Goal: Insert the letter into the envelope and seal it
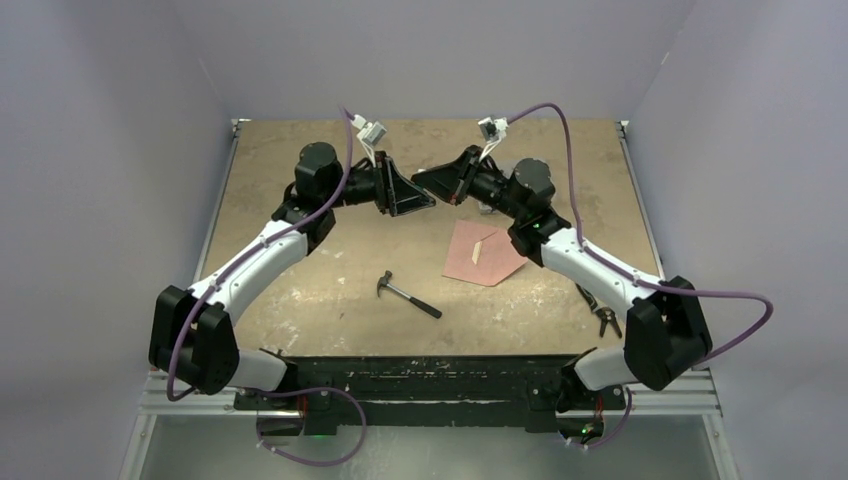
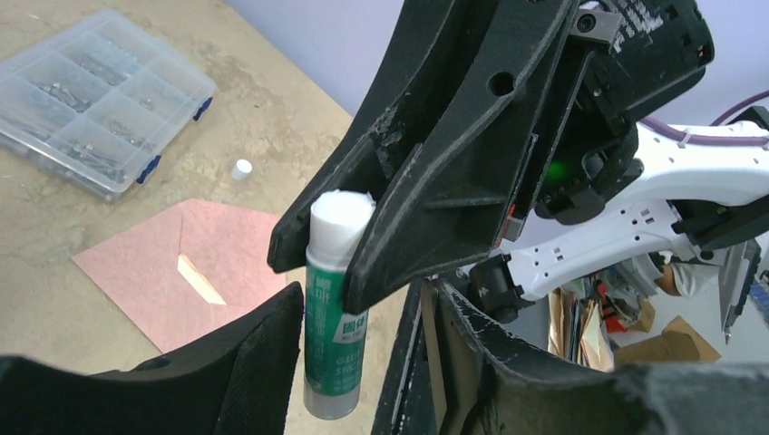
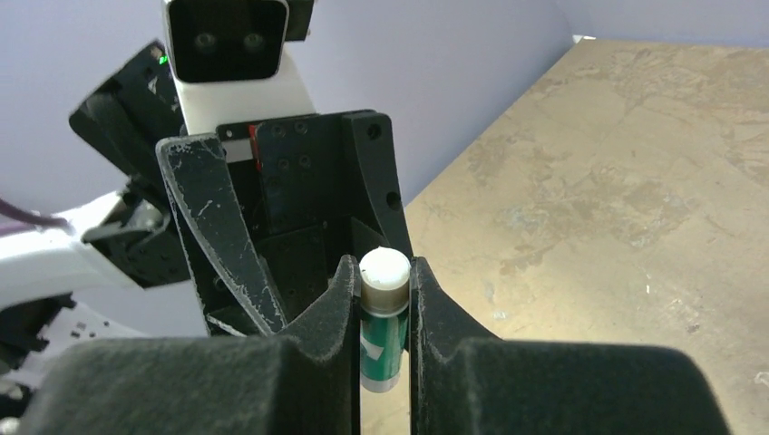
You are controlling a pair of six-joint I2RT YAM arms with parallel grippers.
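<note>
One salmon-pink envelope (image 1: 485, 255) lies flat right of centre, its point toward the right arm, with a pale strip on it. It also shows in the left wrist view (image 2: 172, 272). No separate letter sheet shows. My right gripper (image 1: 425, 180) is shut on a green glue stick (image 3: 382, 344) whose white top is bare, held in the air above the back of the table. My left gripper (image 1: 428, 200) is open, its jaws wide on either side of the glue stick (image 2: 331, 340) and not touching it. The right gripper (image 2: 322, 272) grips the stick's upper part.
A hammer (image 1: 408, 295) lies near the front centre. Pliers (image 1: 603, 318) lie by the right arm's base. A clear compartment box (image 2: 100, 100) and a small white cap (image 2: 240, 169) sit on the table beyond the envelope.
</note>
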